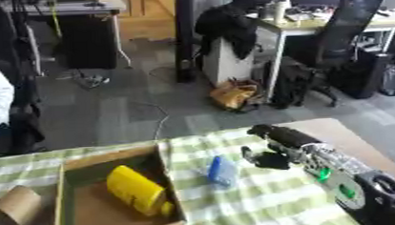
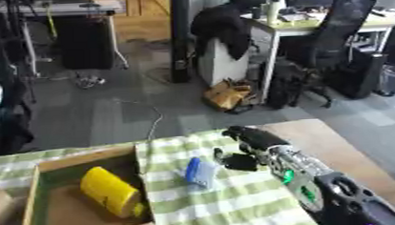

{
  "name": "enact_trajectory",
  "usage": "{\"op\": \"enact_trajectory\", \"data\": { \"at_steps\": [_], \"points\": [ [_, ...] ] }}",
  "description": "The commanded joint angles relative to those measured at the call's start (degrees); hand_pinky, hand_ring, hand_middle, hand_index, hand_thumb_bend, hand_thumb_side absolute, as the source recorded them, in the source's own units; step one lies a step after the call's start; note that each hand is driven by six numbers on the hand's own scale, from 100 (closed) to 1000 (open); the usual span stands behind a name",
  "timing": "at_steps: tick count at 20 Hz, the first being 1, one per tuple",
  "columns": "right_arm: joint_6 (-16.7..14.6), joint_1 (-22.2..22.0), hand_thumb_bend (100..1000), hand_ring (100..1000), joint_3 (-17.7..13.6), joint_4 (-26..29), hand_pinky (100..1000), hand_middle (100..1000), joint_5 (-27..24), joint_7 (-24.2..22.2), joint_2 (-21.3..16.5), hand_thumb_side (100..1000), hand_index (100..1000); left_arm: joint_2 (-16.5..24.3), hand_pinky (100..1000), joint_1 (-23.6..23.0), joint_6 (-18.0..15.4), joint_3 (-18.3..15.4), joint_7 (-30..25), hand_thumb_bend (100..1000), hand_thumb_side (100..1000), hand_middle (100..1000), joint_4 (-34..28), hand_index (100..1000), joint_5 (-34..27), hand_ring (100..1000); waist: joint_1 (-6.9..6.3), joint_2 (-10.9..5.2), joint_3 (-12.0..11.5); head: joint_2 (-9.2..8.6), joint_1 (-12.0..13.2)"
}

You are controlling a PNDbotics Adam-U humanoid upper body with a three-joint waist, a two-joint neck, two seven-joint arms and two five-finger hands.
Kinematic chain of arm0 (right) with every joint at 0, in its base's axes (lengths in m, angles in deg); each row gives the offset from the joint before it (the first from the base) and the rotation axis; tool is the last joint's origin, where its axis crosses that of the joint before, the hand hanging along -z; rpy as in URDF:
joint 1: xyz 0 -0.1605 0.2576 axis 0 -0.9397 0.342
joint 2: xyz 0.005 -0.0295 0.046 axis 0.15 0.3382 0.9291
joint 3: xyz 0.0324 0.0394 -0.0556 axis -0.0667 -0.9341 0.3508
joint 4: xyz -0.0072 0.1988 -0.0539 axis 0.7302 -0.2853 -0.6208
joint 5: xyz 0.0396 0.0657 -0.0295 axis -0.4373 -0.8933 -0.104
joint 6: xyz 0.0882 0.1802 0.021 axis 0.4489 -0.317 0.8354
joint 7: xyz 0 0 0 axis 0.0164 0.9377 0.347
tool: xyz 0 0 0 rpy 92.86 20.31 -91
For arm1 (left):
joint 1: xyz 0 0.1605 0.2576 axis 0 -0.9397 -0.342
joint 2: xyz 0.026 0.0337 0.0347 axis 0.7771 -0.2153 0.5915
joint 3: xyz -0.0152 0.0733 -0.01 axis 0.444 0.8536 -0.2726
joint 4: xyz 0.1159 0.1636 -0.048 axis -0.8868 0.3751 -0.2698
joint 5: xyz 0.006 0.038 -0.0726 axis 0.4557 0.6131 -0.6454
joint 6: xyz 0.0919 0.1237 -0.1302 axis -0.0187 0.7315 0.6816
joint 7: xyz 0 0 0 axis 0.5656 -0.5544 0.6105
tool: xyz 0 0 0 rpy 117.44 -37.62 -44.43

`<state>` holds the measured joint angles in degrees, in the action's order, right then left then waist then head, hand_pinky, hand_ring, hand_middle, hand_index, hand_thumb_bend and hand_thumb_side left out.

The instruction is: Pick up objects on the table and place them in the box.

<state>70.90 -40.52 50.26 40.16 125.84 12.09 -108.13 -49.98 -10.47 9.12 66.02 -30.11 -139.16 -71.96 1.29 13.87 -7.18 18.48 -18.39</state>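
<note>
A black right hand (image 1: 273,149) is seen, its fingers dark and glossy. Behind it, a silver metallic forearm section is fitted, where two green lights are lit, followed by black ringed joints.

I see a matt brown cardboard box (image 1: 66,180), a glossy yellow plastic cylinder (image 1: 136,191), green-checked cloth (image 1: 263,197) lower frame, and my right hand (image 1: 273,149) in matt black with silver metal.

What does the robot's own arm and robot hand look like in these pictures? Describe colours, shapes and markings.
Only the right arm shows. It is mostly black with a silver, ribbed-looking middle section, small green lights on it, and round black joint housings near the lower corner. The right robot hand is black, with dark fingers. No cables or sleeves can be made out.
</note>
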Motion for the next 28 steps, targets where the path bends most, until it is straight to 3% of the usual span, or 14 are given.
{"op": "enact_trajectory", "data": {
  "at_steps": [1,5,13,16,28],
  "points": [
    [-0.19,1.25,171,1000,-0.03,0.67,1000,1000,-2.18,-3.07,-0.91,1000,1000,0.27,920,0.36,0.2,0.0,-0.15,100,1000,947,-1.07,988,0.24,966,-0.07,-0.8,0.02,0.06,-0.49],
    [-1.43,1.28,211,1000,0.37,1.8,1000,1000,-3.1,-6.35,-0.66,1000,1000,-0.12,920,0.51,0.19,0.14,-0.28,100,1000,947,-1.07,987,0.14,965,0.06,-0.57,-0.53,-0.16,-0.79],
    [-4.2,1.79,218,1000,0.57,1.39,1000,1000,-3.05,-8.4,0.2,1000,1000,-0.74,921,1.11,0.1,0.3,-0.61,100,1000,947,-1.07,986,-0.08,965,0.16,0.64,-1.62,-1.07,-1.61],
    [-4.52,1.9,198,1000,0.78,1.65,1000,1000,-3.32,-8.9,0.4,1000,1000,-0.76,921,1.25,0.08,0.29,-0.62,100,1000,947,-1.07,986,-0.1,965,0.26,0.87,-1.74,-1.08,-1.47],
    [-4.0,1.09,266,1000,-0.16,1.39,1000,1000,-0.63,-7.98,-0.17,1000,1000,-1.23,923,1.61,-0.12,0.3,-0.43,100,1000,944,-1.07,983,-0.06,965,0.87,2.11,-2.6,-2.14,-1.63]
  ]
}}
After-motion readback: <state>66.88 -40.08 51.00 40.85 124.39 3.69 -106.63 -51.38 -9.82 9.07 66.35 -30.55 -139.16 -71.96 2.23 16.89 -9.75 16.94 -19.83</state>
